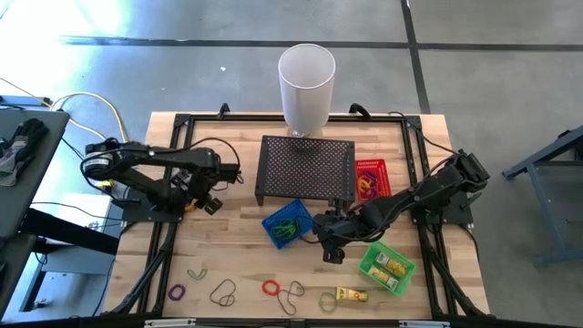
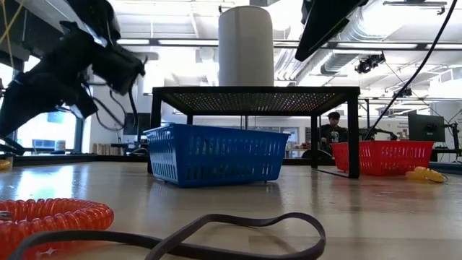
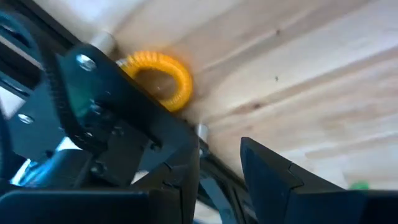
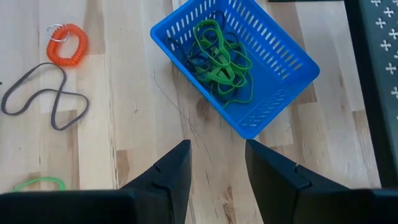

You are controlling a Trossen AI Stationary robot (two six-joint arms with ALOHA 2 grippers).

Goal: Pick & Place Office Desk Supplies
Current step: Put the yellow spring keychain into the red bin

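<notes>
Here the right gripper [image 4: 214, 165] is held part-open and empty beside the blue basket [image 4: 273, 68]. A thin band could be missed if approached askew.

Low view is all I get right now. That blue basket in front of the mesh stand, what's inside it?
Observer: The blue basket holds green bands tangled with dark ones.
Operator: Where's the right gripper?
Observer: The right gripper hangs just short of that basket, fingers apart, nothing between them.
Operator: Any yellow pieces sorted?
Observer: Yes, yellow pieces lie in a green basket by the right arm; a loose yellow piece lies on the table.
</notes>
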